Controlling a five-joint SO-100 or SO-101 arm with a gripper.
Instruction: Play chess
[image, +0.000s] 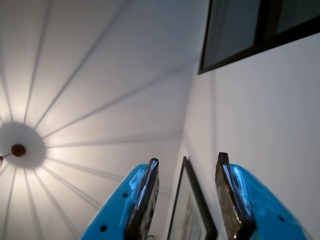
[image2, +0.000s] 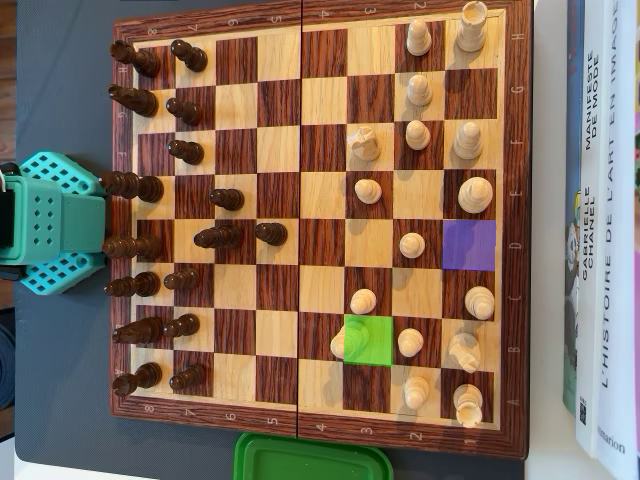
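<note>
At lower centre of the overhead view a green square (image2: 369, 340) is marking a spot — a pale piece (image2: 340, 346) is sitting at its left edge, purple square (image2: 469, 245) empty. Gripper (image: 187, 162) is pointing at the ceiling, jaws apart, holding nothing. Approach from above, close on the piece's neck, avoid neighbouring pawns.

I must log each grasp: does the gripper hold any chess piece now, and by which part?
Nothing is held. In the wrist view the gripper is open, pointing at the ceiling, with an empty gap between its fingers.

I read book spines (image2: 600, 220) right of the chessboard (image2: 310, 425): "MANIFESTE DE MODE", "GABRIELLE CHANEL", "L'HISTOIRE DE L'ART EN IMAGES". The board's rim shows coordinate letters B–H and numbers, small.
</note>
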